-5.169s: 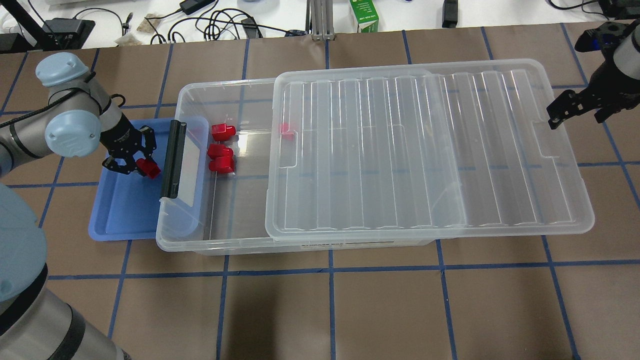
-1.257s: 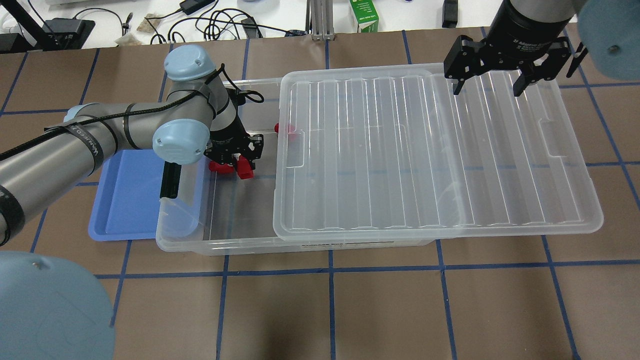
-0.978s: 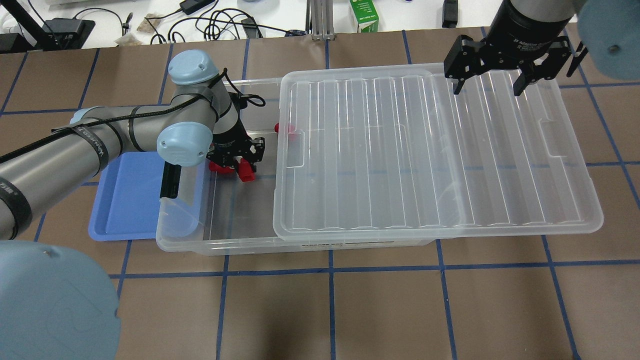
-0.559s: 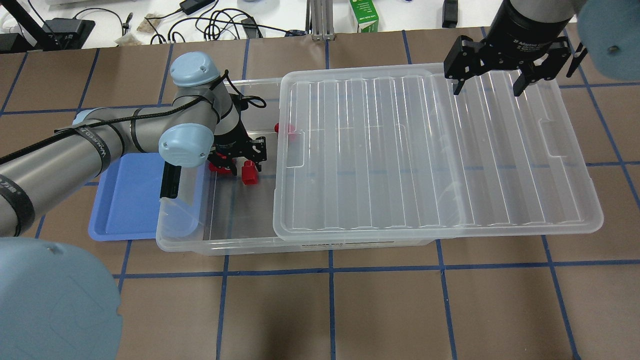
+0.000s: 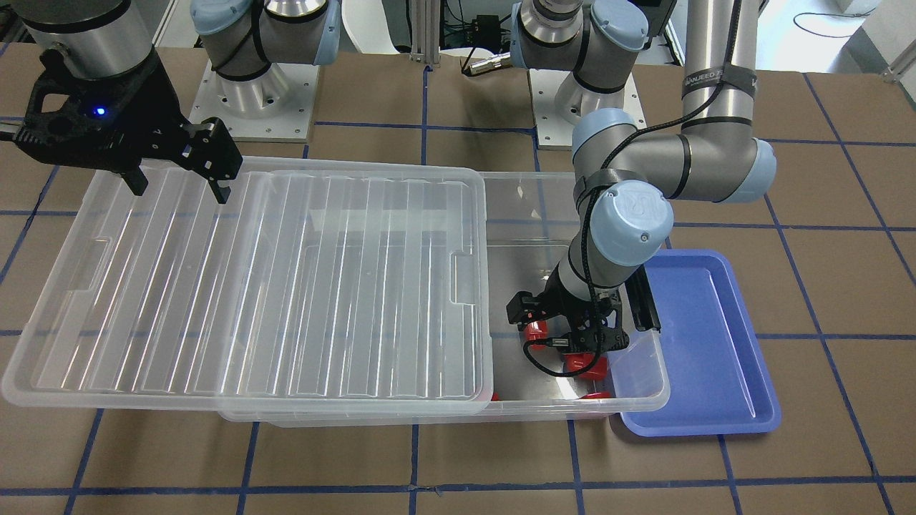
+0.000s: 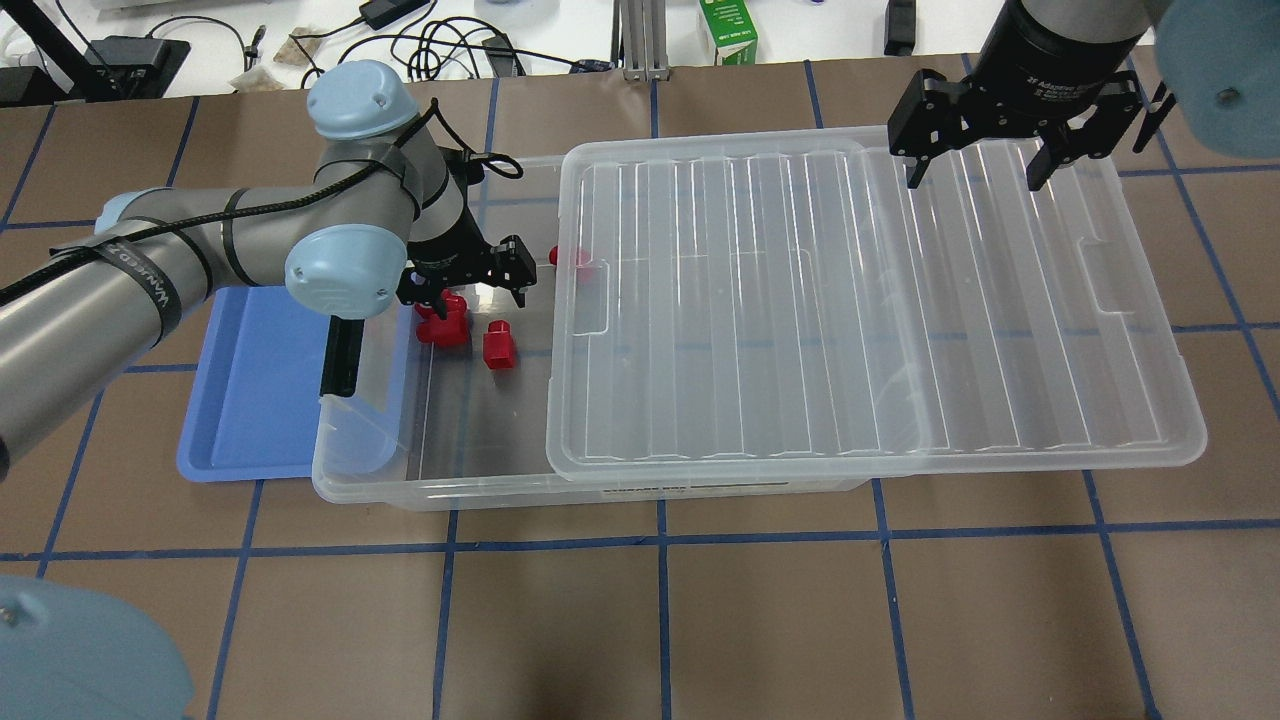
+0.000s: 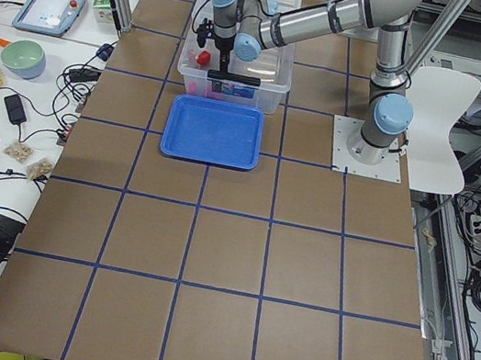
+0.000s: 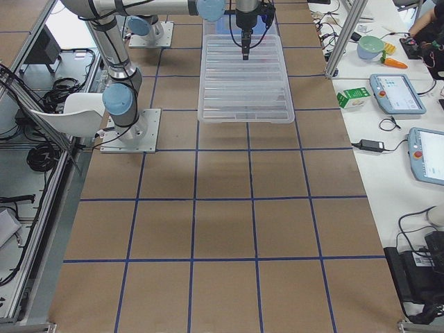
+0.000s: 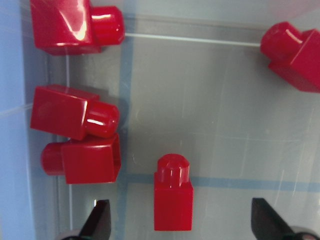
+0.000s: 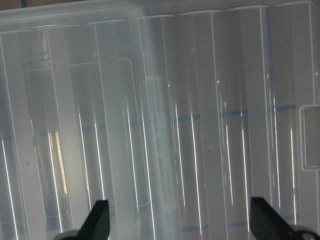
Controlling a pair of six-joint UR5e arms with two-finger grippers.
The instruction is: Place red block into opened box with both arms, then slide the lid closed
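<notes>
The red block lies free on the floor of the box, in its uncovered left end. My left gripper hovers open just above and behind it; the left wrist view shows the block between the spread fingers. Several other red blocks lie nearby, one partly under the lid's edge. The lid covers most of the box and overhangs its right end. My right gripper stands open above the lid's far edge, holding nothing.
A blue tray sits against the box's left end, beside the black latch bar. Cables and a green carton lie along the white bench beyond the table.
My left gripper has opened and let go of the red block, which now rests on the box floor, and has drawn back and up. The right gripper has moved up and over the lid.
</notes>
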